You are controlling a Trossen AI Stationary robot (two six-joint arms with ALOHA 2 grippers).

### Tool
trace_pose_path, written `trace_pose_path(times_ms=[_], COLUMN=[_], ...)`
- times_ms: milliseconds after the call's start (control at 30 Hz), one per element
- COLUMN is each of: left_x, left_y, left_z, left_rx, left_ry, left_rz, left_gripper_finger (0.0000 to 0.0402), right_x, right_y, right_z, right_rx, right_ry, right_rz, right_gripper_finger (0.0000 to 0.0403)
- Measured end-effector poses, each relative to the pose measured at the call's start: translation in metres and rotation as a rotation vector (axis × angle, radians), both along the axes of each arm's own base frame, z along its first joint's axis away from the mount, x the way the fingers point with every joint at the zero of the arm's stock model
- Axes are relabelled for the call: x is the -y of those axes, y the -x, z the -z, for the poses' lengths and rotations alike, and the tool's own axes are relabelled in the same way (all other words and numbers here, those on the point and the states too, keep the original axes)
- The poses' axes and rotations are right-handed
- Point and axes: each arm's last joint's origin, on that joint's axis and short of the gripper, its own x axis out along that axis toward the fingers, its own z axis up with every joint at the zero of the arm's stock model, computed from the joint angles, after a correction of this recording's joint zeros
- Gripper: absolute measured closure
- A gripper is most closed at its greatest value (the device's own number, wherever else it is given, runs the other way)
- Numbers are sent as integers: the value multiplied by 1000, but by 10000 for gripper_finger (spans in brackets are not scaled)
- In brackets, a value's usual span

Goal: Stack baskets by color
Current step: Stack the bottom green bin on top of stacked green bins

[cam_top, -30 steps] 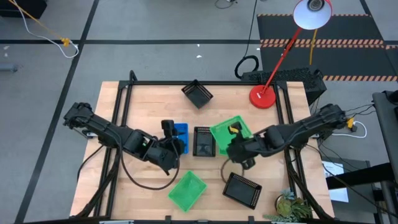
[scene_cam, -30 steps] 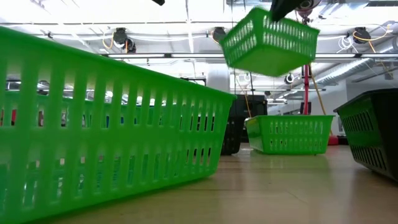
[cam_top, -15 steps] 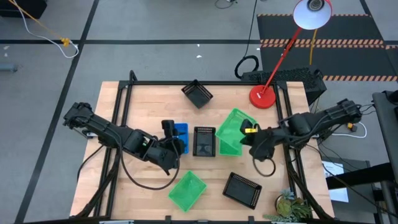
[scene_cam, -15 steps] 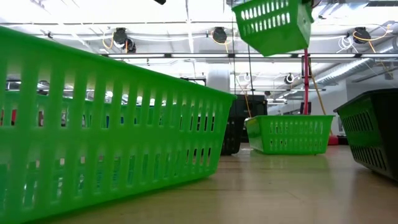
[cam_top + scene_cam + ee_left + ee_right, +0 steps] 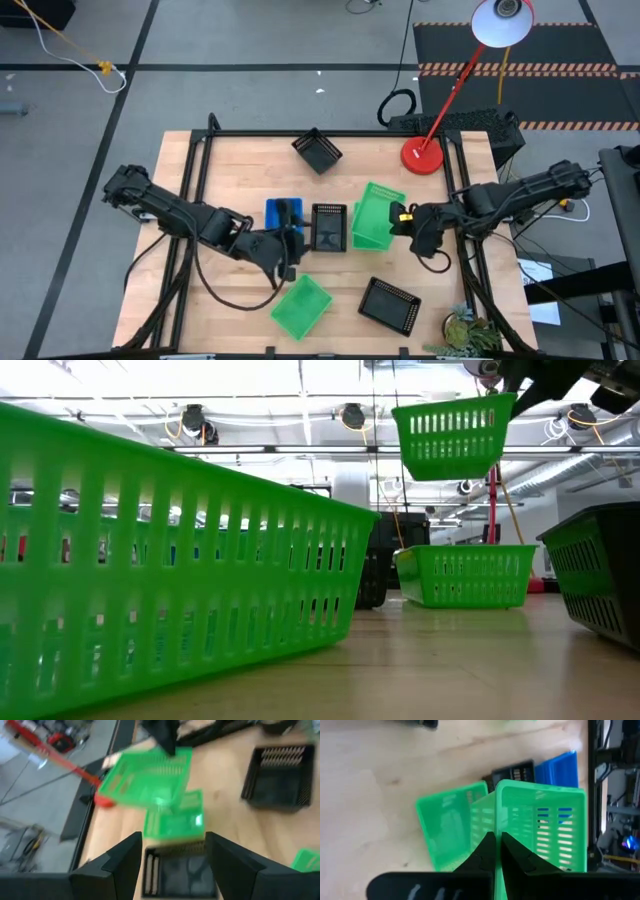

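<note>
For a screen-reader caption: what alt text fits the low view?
A green basket hangs in the air from the right gripper above another green basket on the table. A third green basket fills the left foreground.

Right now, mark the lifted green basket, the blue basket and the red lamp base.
lifted green basket (image 5: 455, 440), low view, slotted side wall
blue basket (image 5: 273, 213), high view, exposed corner
red lamp base (image 5: 422, 156), high view, centre of disc

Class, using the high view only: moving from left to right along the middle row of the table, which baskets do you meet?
Blue basket → black basket → green basket, held up by the right gripper.
</note>
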Motion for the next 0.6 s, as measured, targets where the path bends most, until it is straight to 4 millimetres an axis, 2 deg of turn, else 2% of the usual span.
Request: trace_pose_path(times_ms=[133,300,500,600], left_x=[6,11,15,17], left_y=[-22,-46,-64,-71], left_z=[11,37,65,73], left_rx=[19,-26,-108,-109], left_ry=[-9,-141,-316,-396], left_rz=[120,222,318,347], left_gripper_finger=[181,181,181,181], right_x=[-2,-5,-7,-9], right_y=[-3,-6,-6,-6], right_z=[-1,-3,-4,-5], right_rx=[29,51,43,46], right_ry=[-17,-91,-140,-186], right_rz=[-63,-130,-185,-231], right_gripper_finger=[401,400,400,399])
